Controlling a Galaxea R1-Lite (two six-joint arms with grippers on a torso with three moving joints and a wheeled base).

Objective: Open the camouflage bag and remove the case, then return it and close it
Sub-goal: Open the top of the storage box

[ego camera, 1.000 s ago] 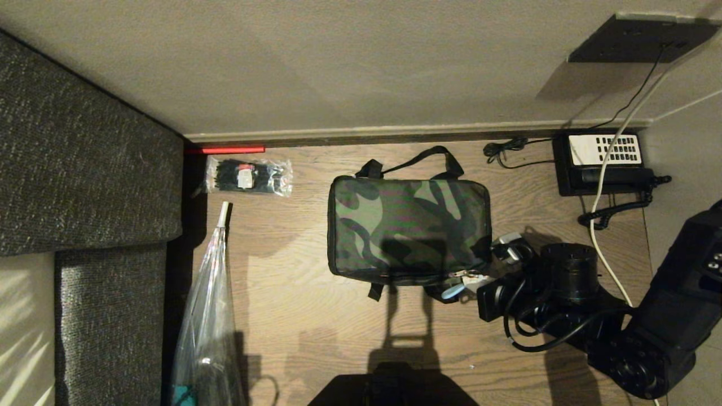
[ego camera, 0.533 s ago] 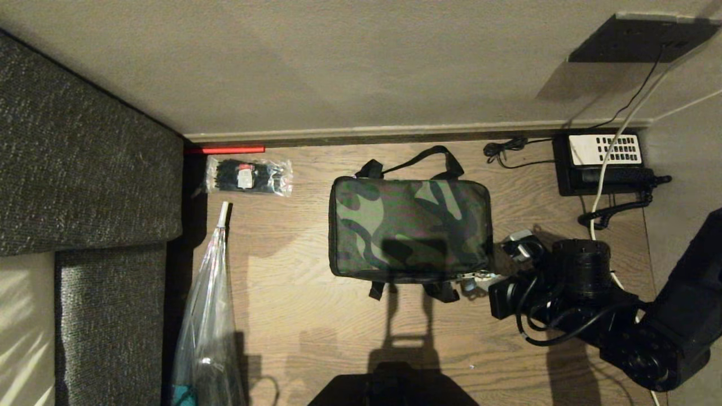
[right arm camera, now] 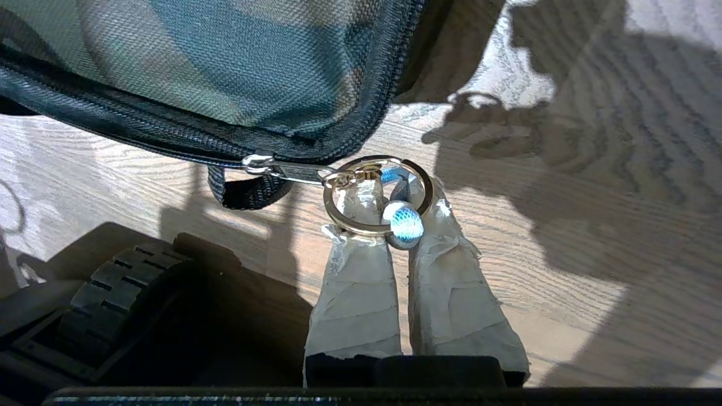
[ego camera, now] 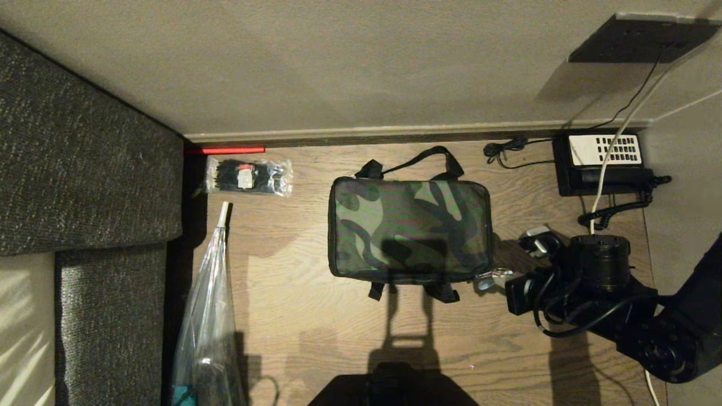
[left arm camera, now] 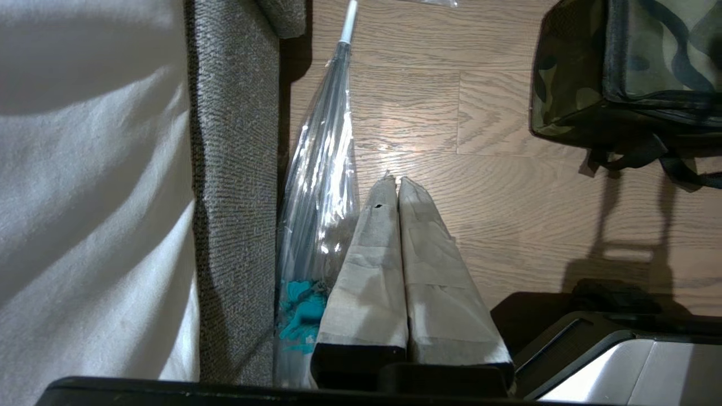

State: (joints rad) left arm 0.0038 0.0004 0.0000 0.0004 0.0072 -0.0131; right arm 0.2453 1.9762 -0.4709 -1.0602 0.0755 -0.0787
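The camouflage bag [ego camera: 409, 228] lies on the wooden floor with its lid down, also seen in the left wrist view [left arm camera: 637, 62]. My right gripper [ego camera: 492, 279] is at the bag's near right corner. In the right wrist view it [right arm camera: 389, 189] is shut on the gold key ring [right arm camera: 361, 228] with a blue-white bead [right arm camera: 403, 221], which hangs on the zipper pull [right arm camera: 282, 168]. The pull is stretched taut from the zip [right arm camera: 186, 138]. The case is hidden. My left gripper [left arm camera: 393, 181] is parked, shut and empty, above the floor near the sofa.
A black telephone [ego camera: 603, 163] with cords sits at the back right, and a white cable [ego camera: 606, 254] runs by my right arm. A clear packet [ego camera: 248, 176] and a folded clear umbrella [ego camera: 208, 304] lie left, beside the grey sofa [ego camera: 84, 169].
My right arm has slid to the right along the bag's near edge, carrying the ring and zipper pull to the near right corner. The bag and left arm stay put.
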